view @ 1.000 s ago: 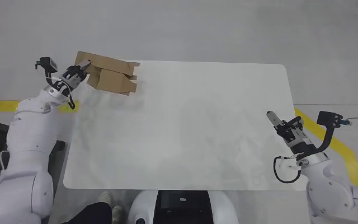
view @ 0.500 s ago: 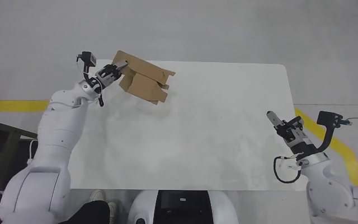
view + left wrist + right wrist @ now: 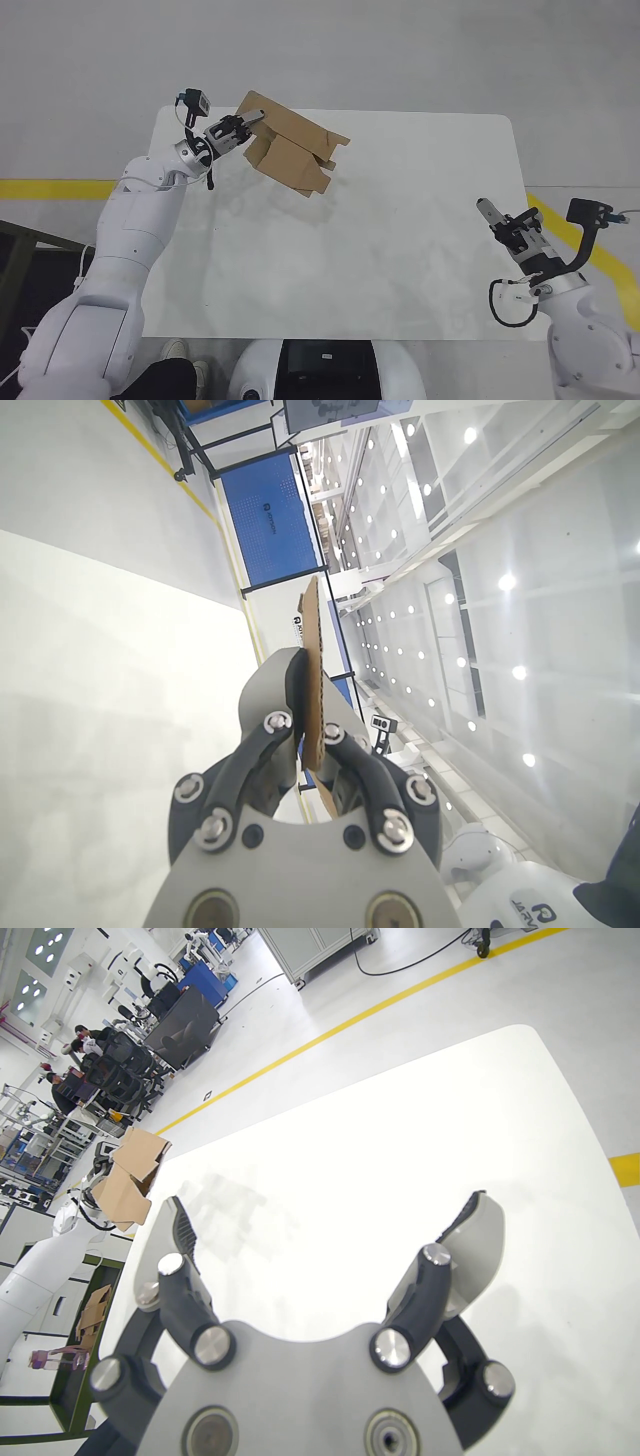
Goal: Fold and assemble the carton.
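Observation:
A partly folded brown carton (image 3: 295,148) hangs above the table's far left part, tilted, with its flaps spread. My left gripper (image 3: 243,126) is shut on the carton's far-left edge; the left wrist view shows the carton (image 3: 314,660) edge-on, pinched between the dark pads. Over the table's near right edge my right gripper (image 3: 488,212) stands open with nothing between its fingers (image 3: 182,1228). The right wrist view shows the carton (image 3: 131,1178) far off above the table's opposite end.
The white table (image 3: 400,250) stretches bare between the two arms. A bin with cardboard pieces (image 3: 92,1310) stands on the floor beside the table's left end. Yellow floor tape (image 3: 50,187) runs past both ends.
My left arm has carried the carton to the right, from beyond the table's far left corner to above the tabletop. The right arm has kept still.

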Action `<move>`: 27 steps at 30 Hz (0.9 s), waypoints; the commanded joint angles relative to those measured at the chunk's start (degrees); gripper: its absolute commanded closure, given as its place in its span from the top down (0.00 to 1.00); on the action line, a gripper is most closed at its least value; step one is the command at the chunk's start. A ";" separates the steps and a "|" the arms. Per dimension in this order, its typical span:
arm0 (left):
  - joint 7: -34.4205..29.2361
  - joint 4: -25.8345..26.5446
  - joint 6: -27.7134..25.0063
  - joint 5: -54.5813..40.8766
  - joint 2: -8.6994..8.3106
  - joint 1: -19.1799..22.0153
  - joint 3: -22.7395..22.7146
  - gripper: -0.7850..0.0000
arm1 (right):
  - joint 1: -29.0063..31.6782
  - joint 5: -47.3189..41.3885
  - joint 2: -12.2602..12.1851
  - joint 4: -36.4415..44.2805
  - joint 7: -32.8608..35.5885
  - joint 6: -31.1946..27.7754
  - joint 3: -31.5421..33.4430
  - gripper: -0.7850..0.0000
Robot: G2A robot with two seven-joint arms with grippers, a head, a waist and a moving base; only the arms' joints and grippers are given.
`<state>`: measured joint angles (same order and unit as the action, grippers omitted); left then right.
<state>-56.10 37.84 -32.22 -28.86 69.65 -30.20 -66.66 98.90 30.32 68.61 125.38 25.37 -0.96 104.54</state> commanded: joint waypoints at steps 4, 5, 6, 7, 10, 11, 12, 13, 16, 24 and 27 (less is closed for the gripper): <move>-0.02 -0.04 -0.01 0.00 -0.01 0.00 -0.02 0.00 | 0.00 0.00 0.00 0.00 0.00 0.00 0.00 1.00; -0.02 -0.04 -0.01 0.00 -0.01 0.00 -0.02 0.00 | 0.00 0.00 0.00 0.00 0.00 0.00 0.00 1.00; -0.02 -0.04 -0.01 0.00 -0.01 0.00 -0.02 0.00 | 0.00 0.00 0.00 0.00 0.00 0.00 0.00 1.00; -0.02 -0.04 -0.01 0.00 -0.01 0.00 -0.02 0.00 | 0.00 0.00 0.00 0.00 0.00 0.00 0.00 1.00; -0.02 -0.04 -0.01 0.00 -0.01 0.00 -0.02 0.00 | 0.00 0.00 0.00 0.00 0.00 0.00 0.00 1.00; -0.02 -0.04 -0.01 0.00 -0.01 0.00 -0.02 0.00 | 0.00 0.00 0.00 0.00 0.00 0.00 0.00 1.00; -0.02 -0.04 -0.01 0.00 -0.01 0.00 -0.02 0.00 | 0.00 0.00 0.00 0.00 0.00 0.00 0.00 1.00; -0.02 -0.04 -0.01 0.00 -0.01 0.00 -0.02 0.00 | 0.00 0.00 0.00 0.00 0.00 0.00 0.00 1.00; -0.02 -0.04 -0.01 0.00 -0.01 0.00 -0.02 0.00 | 0.00 0.00 0.00 0.00 0.00 0.00 0.00 1.00; 0.88 0.96 0.48 -0.14 0.02 -0.62 -0.04 0.00 | 0.01 -0.14 0.02 -0.30 -0.31 0.19 -0.03 1.00; 0.34 4.62 2.93 -1.74 0.04 -2.46 -0.20 0.00 | 0.26 -3.26 0.12 -0.26 0.34 1.66 0.22 1.00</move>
<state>-55.31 41.03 -30.15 -30.46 69.75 -32.03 -66.83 99.08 28.35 68.71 124.92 25.39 0.19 104.53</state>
